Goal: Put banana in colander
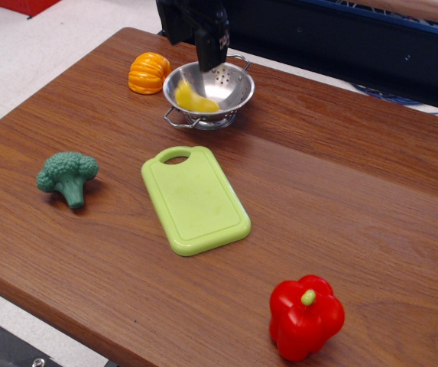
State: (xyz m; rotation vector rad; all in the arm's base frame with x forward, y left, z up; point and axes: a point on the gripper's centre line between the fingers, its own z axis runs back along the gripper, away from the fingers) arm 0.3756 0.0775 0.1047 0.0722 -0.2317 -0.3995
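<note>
Observation.image view: the small glossy yellow plastic banana [190, 99] lies inside the shiny stainless-steel colander [230, 92], against its left inner wall, directly below the black gripper [203, 42]. Its outline is blurred, so the stem end cannot be told from the other. Its long axis appears to run from upper left, near the rim, down to lower right toward the bowl's floor.

The gripper hangs just above the colander's far-left rim, apart from the banana. One dark finger reaches down to about rim level. Whether the jaws stand apart or together cannot be told, as the black parts merge against the dark background.

The colander stands upright on its ring base on the brown wood-grain table [341, 183], with one wire loop handle at the near-left side and the other at the far side, beneath the gripper.

A ribbed orange toy pumpkin [148, 73] sits just left of the gripper and near the colander, not touching it. A lime-green plastic cutting board [196, 199] lies flat in front of the gripper, handle hole toward the colander. A green toy broccoli [67, 177] sits well forward and left. A red toy bell pepper [306, 316] stands far forward and right, near the table's front edge.
</note>
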